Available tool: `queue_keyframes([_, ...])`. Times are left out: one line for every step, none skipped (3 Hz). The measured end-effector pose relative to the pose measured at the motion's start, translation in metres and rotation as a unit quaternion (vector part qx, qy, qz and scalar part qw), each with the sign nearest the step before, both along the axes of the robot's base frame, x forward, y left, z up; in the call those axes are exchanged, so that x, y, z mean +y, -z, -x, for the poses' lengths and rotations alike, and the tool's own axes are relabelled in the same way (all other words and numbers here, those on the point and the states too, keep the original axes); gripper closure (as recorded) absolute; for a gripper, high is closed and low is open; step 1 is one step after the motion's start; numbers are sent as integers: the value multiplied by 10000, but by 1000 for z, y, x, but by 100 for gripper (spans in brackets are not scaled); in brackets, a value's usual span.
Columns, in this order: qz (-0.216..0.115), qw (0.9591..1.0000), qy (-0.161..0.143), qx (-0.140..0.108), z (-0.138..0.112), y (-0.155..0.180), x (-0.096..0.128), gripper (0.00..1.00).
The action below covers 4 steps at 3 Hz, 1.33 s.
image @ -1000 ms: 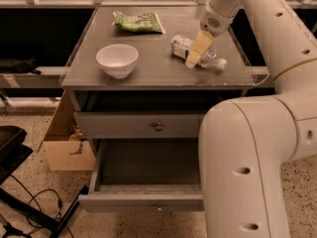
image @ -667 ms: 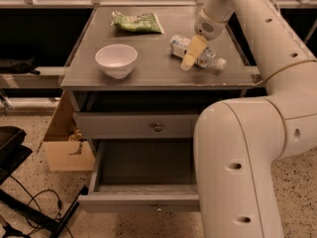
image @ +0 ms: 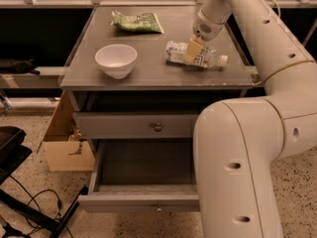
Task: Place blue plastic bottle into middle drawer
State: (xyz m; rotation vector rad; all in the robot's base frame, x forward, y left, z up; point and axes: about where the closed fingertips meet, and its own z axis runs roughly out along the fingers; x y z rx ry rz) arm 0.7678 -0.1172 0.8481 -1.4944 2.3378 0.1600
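Observation:
The blue plastic bottle (image: 204,57) lies on its side on the cabinet top (image: 148,73), right of centre, with its white cap pointing right. My gripper (image: 191,50) reaches down from the arm at the upper right and sits at the bottle's middle, touching or just over its label. The middle drawer (image: 143,168) is the lowest one. It is pulled open and its dark inside shows nothing in it. My arm's large lower link covers its right part.
A white bowl (image: 116,59) stands at the front left of the top and a green snack bag (image: 137,22) lies at the back. The drawer above (image: 157,127) is shut. A cardboard box (image: 64,145) and a black stand with cables (image: 20,182) are on the floor at left.
My gripper has moved down a little at the bottle's middle. The bottle has turned a little; the bowl and drawer have stayed put.

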Motion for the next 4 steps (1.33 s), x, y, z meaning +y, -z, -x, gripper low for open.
queue_keyframes([0, 10000, 0, 0, 0, 0, 0, 73])
queue_keyframes([-24, 10000, 29, -28, 1, -2, -4, 100])
queue_keyframes([-117, 9997, 148, -124, 10, -9, -19, 100])
queue_keyframes([-524, 9956, 452, -635, 35, -49, -51, 100])
